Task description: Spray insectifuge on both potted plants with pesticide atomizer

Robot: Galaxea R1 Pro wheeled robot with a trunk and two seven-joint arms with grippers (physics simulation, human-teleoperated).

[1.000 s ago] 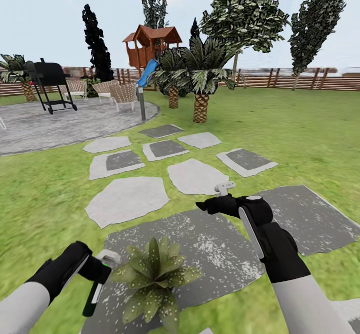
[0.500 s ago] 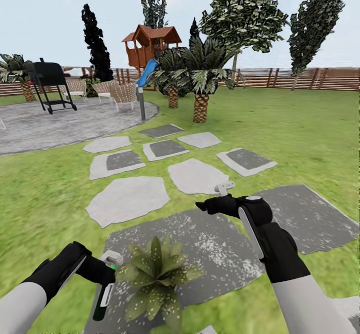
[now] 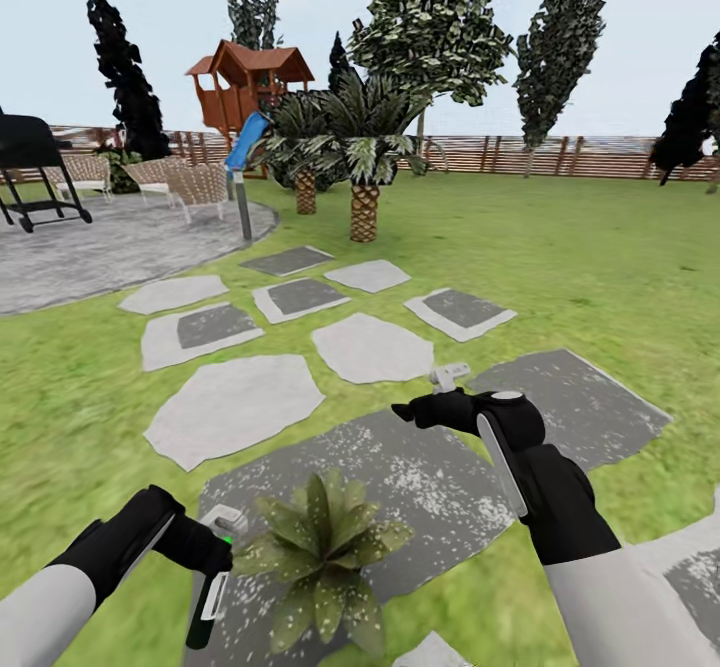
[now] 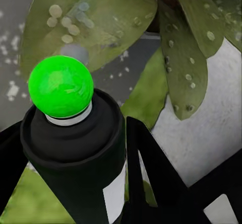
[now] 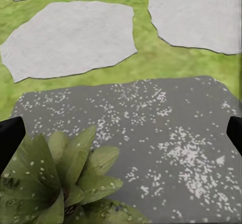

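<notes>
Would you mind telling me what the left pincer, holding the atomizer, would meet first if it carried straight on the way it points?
Probably the speckled plant: the left pincer with the atomizer faces its leaves, which seem close, though depth is unclear.

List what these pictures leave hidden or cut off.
- Plant: its pot is hidden under the leaves in the head view.
- Atomizer: lower body cut off by the left wrist view's edge; left gripper fingers cover its sides.
- Right gripper: in the right wrist view its fingers are cut at both edges.
</notes>
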